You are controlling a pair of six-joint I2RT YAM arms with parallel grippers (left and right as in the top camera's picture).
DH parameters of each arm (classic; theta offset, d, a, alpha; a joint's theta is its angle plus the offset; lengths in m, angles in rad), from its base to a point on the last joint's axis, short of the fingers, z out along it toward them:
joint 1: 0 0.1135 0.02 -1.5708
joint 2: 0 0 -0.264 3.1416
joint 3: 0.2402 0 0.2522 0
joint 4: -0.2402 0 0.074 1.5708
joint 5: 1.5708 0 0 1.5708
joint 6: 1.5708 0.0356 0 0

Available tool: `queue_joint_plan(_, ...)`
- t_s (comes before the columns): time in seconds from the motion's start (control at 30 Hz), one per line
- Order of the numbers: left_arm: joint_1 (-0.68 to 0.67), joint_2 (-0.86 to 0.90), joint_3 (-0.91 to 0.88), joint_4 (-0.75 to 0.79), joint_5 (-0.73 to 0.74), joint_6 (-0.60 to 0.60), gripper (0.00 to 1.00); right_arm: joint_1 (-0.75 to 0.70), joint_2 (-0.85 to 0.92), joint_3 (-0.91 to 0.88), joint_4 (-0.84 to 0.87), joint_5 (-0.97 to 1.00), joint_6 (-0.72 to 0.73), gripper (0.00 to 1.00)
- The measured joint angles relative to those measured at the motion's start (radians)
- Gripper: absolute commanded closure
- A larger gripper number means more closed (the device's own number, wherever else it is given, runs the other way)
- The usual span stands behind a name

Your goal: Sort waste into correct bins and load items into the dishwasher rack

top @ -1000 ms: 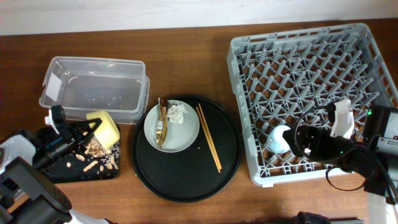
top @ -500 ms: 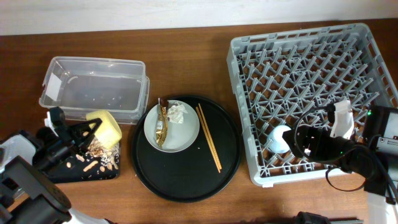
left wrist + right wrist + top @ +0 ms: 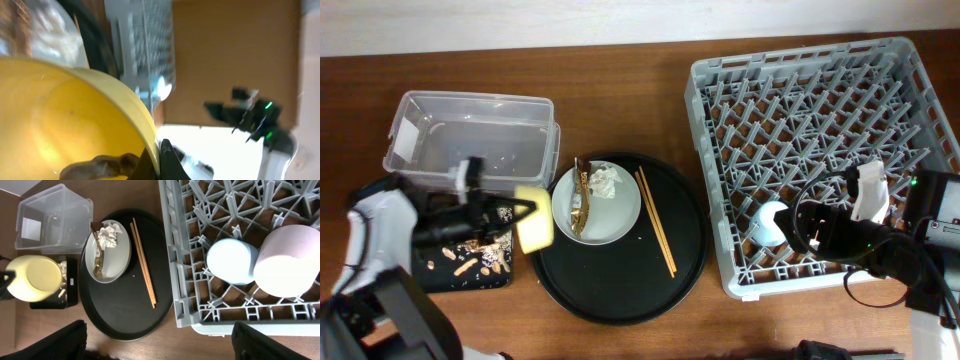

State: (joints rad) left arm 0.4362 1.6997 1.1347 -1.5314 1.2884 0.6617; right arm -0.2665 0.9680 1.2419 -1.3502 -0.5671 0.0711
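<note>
My left gripper [image 3: 516,210] is shut on the rim of the small yellow bowl [image 3: 534,219] and holds it on its side between the flat black tray [image 3: 428,274] and the grey plate [image 3: 610,215]. In the left wrist view the bowl [image 3: 60,115] fills the lower left of the frame, with a brown scrap [image 3: 100,164] stuck inside by the jaws [image 3: 157,160]. Food scraps [image 3: 472,262] lie on the flat tray. The plate holds a tissue [image 3: 606,181] and a gold wrapper [image 3: 580,198]. The chopsticks [image 3: 655,222] lie beside it. My right gripper [image 3: 155,347] is open and empty above the rack [image 3: 820,120], near the blue cup [image 3: 231,261] and pink cup [image 3: 286,260].
The clear tub [image 3: 470,140] stands behind the flat tray. The plate and chopsticks rest on a large round black tray [image 3: 620,290]. The rack takes up the right side of the table, and my right arm lies over its front right corner.
My left gripper has carried the yellow bowl to the right, from over the flat black tray to the left edge of the round tray. The right arm has not moved.
</note>
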Motion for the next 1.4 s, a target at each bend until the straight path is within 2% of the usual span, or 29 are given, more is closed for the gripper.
queue_joint_plan(0.1,-0.155,-0.069,0.022,0.126,-0.164,-0.212,1.0,0.0,0.0,0.0,-0.001,0.0,0.0,0.07)
queue_joint_plan(0.17,-0.307,-0.119,0.026,0.217,-0.341,-0.406,1.0,0.0,0.0,0.0,-0.001,0.0,-0.001,0.07)
queue_joint_plan(0.37,-0.856,-0.173,0.027,0.369,-0.89,-0.919,1.0,0.0,0.0,0.0,0.0,0.0,0.0,0.07)
queue_joint_plan(0.47,-1.085,-0.169,0.01,0.43,-1.112,-1.133,1.0,0.0,0.0,0.0,0.0,0.0,-0.001,0.07)
queue_joint_plan(0.57,-1.217,-0.159,-0.011,0.444,-1.251,-1.266,1.0,0.0,0.0,0.0,0.0,0.0,-0.001,0.07)
queue_joint_plan(0.6,-1.308,-0.136,-0.029,0.455,-1.361,-1.372,1.0,0.0,0.0,0.0,0.0,0.0,-0.001,0.07)
queue_joint_plan(0.63,-1.339,-0.126,-0.037,0.457,-1.408,-1.417,0.98,0.0,0.0,0.0,0.0,0.0,-0.001,0.07)
queue_joint_plan(0.77,-1.4,-0.082,-0.058,0.477,-1.518,-1.517,0.92,0.0,0.0,0.0,0.0,0.0,0.0,0.07)
queue_joint_plan(0.9,-1.401,-0.054,-0.068,0.502,-1.556,-1.545,0.89,0.0,0.0,0.0,0.0,0.0,-0.001,0.07)
queue_joint_plan(1.03,-1.401,-0.043,-0.069,0.513,-1.58,-1.561,0.74,0.0,0.0,0.0,0.0,0.0,-0.001,0.07)
queue_joint_plan(1.13,-1.401,-0.043,-0.069,0.513,-1.597,-1.564,0.62,0.0,0.0,0.0,0.0,0.0,-0.001,0.07)
queue_joint_plan(1.3,-1.386,-0.043,-0.047,0.479,-1.606,-1.522,0.52,0.0,0.0,0.0,0.0,0.0,0.0,0.07)
queue_joint_plan(1.4,-1.315,-0.048,0.016,0.47,-1.609,-1.462,0.45,0.0,0.0,0.0,0.0,0.0,-0.001,0.07)
